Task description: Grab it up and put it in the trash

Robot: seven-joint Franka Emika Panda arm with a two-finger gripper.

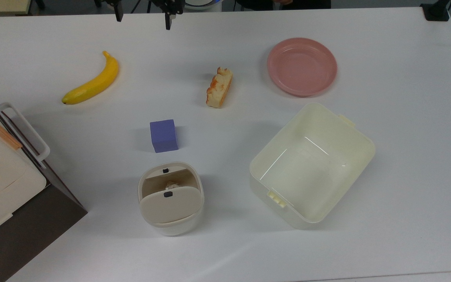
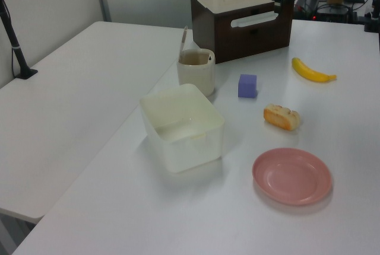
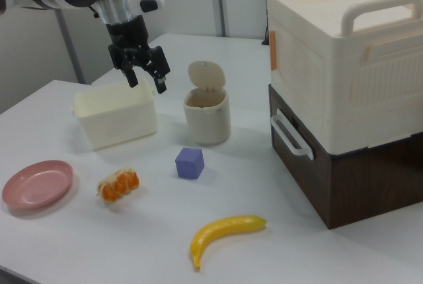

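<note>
The paper ball (image 1: 172,184) sits inside the trash (image 1: 170,198) — lid tilted. The gripper (image 3: 147,79) hangs high, fingers spread, empty. Purple cube (image 1: 164,135) just beside the bin; tub (image 1: 311,164) to the top view's right.

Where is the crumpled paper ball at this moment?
In the top view, the paper ball lies inside the beige bin, seen through the lid gap, just below the purple cube.
</note>
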